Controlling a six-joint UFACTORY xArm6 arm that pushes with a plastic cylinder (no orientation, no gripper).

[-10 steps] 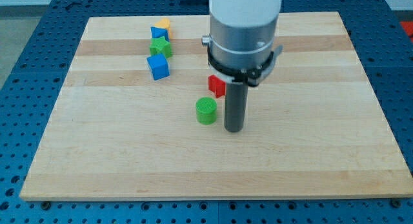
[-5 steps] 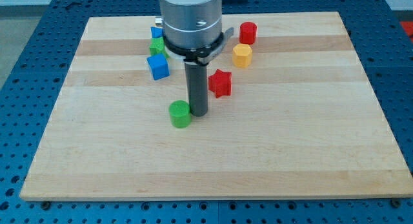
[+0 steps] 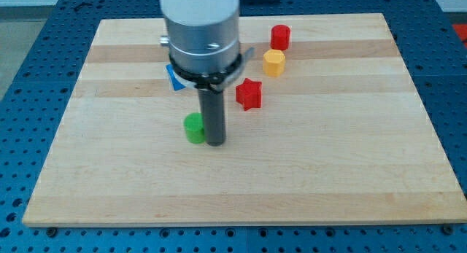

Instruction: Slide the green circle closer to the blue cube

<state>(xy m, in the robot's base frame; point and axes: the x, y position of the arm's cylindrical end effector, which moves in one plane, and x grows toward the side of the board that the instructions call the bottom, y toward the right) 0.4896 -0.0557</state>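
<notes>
The green circle (image 3: 193,127) lies on the wooden board left of the middle. My tip (image 3: 215,143) rests on the board right beside it, touching its right side. The blue cube (image 3: 173,77) lies above the green circle; only a small corner of it shows past the arm's grey body. The arm hides the other blocks at the top left.
A red star (image 3: 249,93) lies right of my rod. A yellow hexagon (image 3: 273,62) and a red cylinder (image 3: 281,37) lie further up and right. The wooden board (image 3: 365,158) ends in blue pegboard on all sides.
My tip has moved left across the board and pushed the green circle leftward with it. The arm now covers the blocks at the top left.
</notes>
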